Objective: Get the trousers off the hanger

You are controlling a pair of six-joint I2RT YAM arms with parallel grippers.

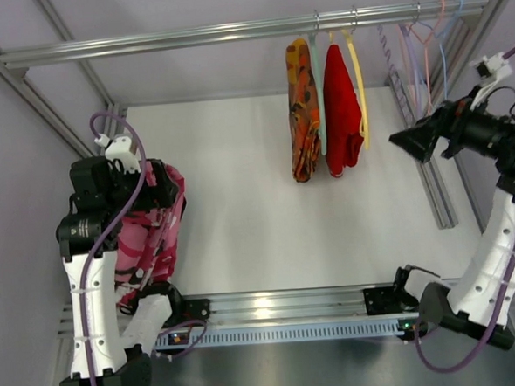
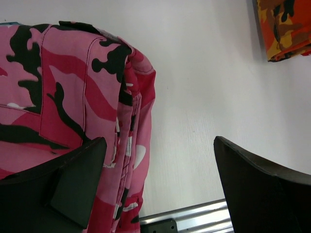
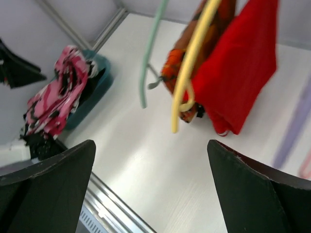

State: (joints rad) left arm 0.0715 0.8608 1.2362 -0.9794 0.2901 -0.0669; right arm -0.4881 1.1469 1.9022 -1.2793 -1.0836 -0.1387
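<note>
Trousers (image 2: 58,82) lie bunched just under my left gripper (image 2: 160,140), long axis toward the near edge. They are well apart from the hanger (image 1: 415,61), probably a bare one on the rail (image 1: 187,35) near my right gripper (image 1: 409,140). Left arm is folded upright and is the nearer. Both grippers gape wide, holding nothing.

The right gripper (image 3: 150,160) has its jaws wide apart above the tabletop (image 3: 160,199). The trousers (image 3: 58,99) lie bunched at the left side, in and over a teal bin (image 3: 99,90). Toward the far edge, a green hanger (image 3: 150,53) and a yellow hanger (image 3: 192,63) hang in front of an orange garment (image 3: 177,73) and a red garment (image 3: 238,73).
</note>
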